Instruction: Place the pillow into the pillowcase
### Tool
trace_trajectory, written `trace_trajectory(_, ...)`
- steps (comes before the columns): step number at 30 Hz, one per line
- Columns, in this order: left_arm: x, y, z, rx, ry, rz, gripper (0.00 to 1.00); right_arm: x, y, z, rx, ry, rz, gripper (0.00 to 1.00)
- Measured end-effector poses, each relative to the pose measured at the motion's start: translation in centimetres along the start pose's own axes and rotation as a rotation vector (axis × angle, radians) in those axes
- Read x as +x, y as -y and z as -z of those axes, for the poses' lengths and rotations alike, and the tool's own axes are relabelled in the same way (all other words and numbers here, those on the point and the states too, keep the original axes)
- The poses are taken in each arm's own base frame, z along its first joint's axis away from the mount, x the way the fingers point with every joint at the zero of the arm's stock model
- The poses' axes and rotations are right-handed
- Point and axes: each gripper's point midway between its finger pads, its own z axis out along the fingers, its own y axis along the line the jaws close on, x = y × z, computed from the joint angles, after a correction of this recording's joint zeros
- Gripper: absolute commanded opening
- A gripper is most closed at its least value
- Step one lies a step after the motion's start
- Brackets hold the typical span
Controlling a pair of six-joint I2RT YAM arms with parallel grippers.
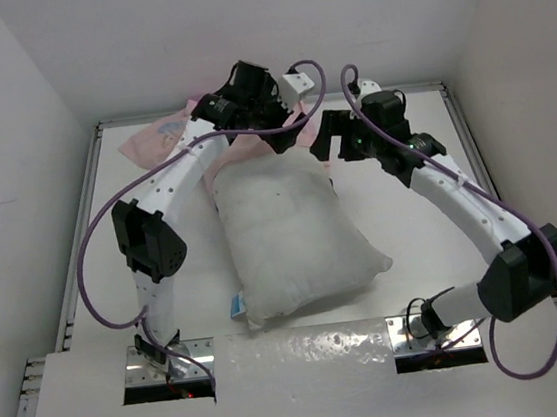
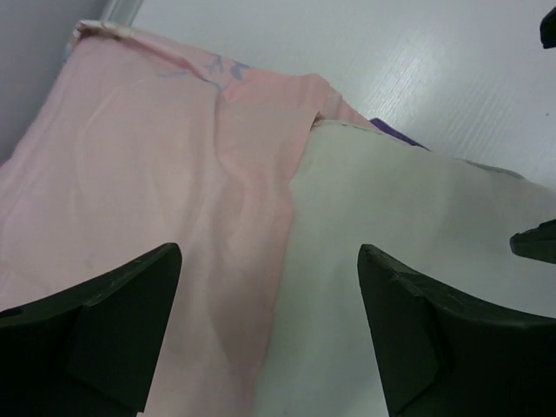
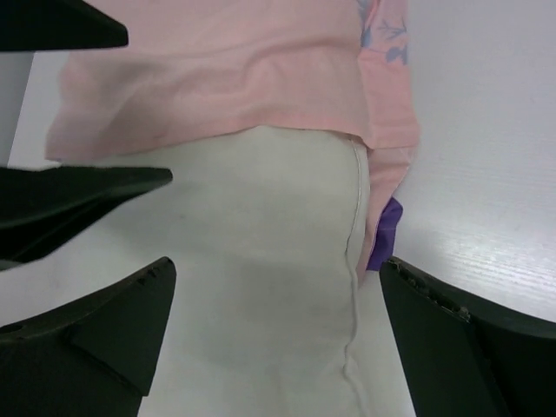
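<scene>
The white pillow [image 1: 292,237] lies in the middle of the table, its blue tag at the near left corner. Its far end sits just inside the mouth of the pink pillowcase [image 1: 162,136], which lies flat toward the back left. In the left wrist view the pillowcase [image 2: 148,165] lies over the pillow [image 2: 408,217] along a diagonal edge. My left gripper [image 1: 285,133] [image 2: 269,256] hangs open over that edge, holding nothing. My right gripper [image 1: 337,146] [image 3: 276,265] is open above the pillow [image 3: 261,261], near its seam, with the pillowcase [image 3: 217,69] hem beyond it.
White walls close in the table [image 1: 429,201] at the back and both sides. A purple strip of the case's printed side [image 3: 387,230] shows under the pillow's right edge. The left gripper's fingers [image 3: 78,200] cross the right wrist view at the left.
</scene>
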Motion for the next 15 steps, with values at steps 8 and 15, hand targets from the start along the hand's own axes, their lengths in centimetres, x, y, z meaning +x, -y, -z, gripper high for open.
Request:
trace_trajectory(8,5.2,-1.2,-8.0,-0.032,-0.117,0.030,0.75,4.3,2.4,-6.0,-0.095,-0.094,-0.099,0.95)
trace_trajectory(15,6.7,-4.0,-10.8,-0.180,-0.139,0.040,0.19,9.4,4.7,-11.5,-0.105,-0.216,-0.175,0.83)
